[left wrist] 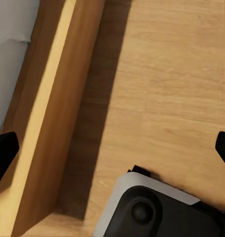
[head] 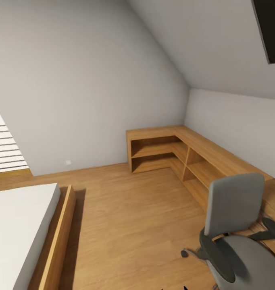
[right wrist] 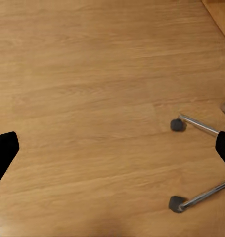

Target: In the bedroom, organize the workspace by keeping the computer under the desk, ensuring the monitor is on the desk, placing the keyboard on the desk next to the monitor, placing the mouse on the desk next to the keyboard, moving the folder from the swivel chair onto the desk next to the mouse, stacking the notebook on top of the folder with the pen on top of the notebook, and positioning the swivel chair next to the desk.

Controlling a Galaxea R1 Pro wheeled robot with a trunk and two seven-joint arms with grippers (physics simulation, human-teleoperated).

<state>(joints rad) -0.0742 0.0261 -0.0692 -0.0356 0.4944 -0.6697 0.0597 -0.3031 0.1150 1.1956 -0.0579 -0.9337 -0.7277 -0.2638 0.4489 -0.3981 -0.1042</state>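
Nearest the head camera, the swivel chair (head: 238,233) stands on the wooden floor (head: 129,217) just beside the corner shelf unit (head: 182,153), while both grippers' jaws hang spread wide, gripping nothing.

Grey walls (head: 73,80) meet a sloped ceiling (head: 218,44). Wood floor (head: 129,225). L-shaped wooden shelf unit (head: 173,155) occupies the far corner. Wood-framed bed (head: 53,241) with white mattress at left.
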